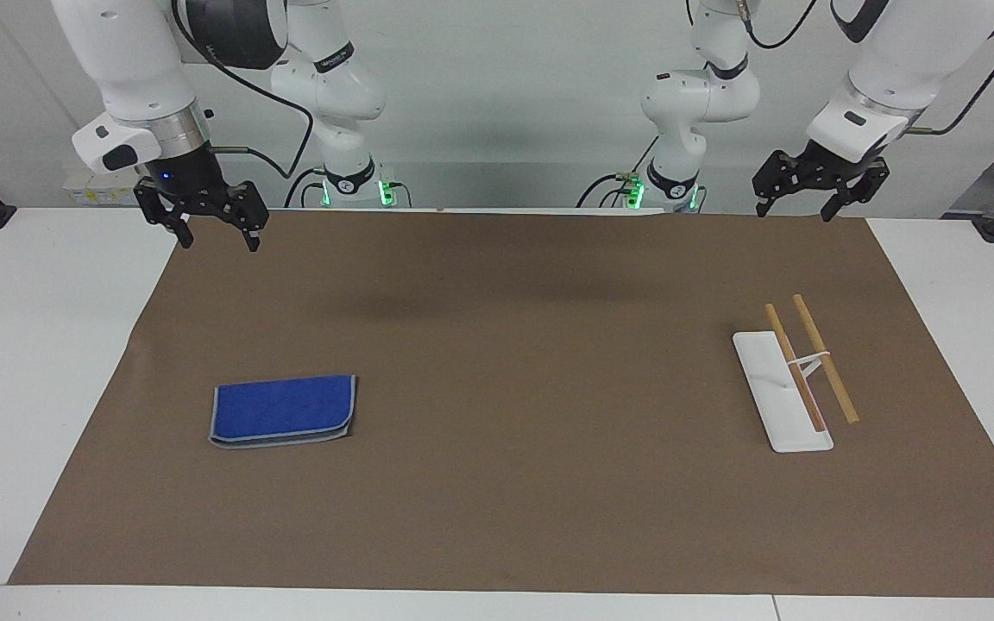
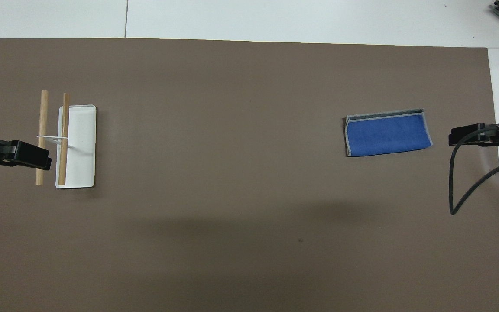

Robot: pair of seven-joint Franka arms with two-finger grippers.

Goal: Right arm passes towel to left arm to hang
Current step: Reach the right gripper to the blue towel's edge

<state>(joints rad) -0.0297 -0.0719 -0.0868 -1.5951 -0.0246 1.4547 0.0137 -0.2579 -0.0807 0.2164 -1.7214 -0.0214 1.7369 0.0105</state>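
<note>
Towel point(image 1: 283, 410): blue cloth, nappy, matt; pale stitched edging. Rack base point(image 1: 780, 390): white, smooth, plastic-looking, slight sheen. Rack bars point(image 1: 824, 358): bare wood, matt. Counter point(image 1: 31, 362): white, smooth. Mat point(image 1: 497, 388): brown, paper-like, matt. Arm shells point(image 1: 126, 60): glossy white plastic.

1. Both views are evenly and brightly lit by soft light from above, with no hard-edged shadows.
2. A wide, faint shadow band lies across the brown mat point(image 1: 497, 483) on the counter point(image 1: 40, 388), on the robots' side of its middle.
3. The rack point(image 1: 782, 392) casts only a thin shadow beside its white base.
4. The white counter borders look pale and slightly washed out, without sharp glare.
5. Green indicator lights glow at the arm bases in the facing view.
6. Both views are in focus; straight edges bow slightly near the frame borders.
</note>
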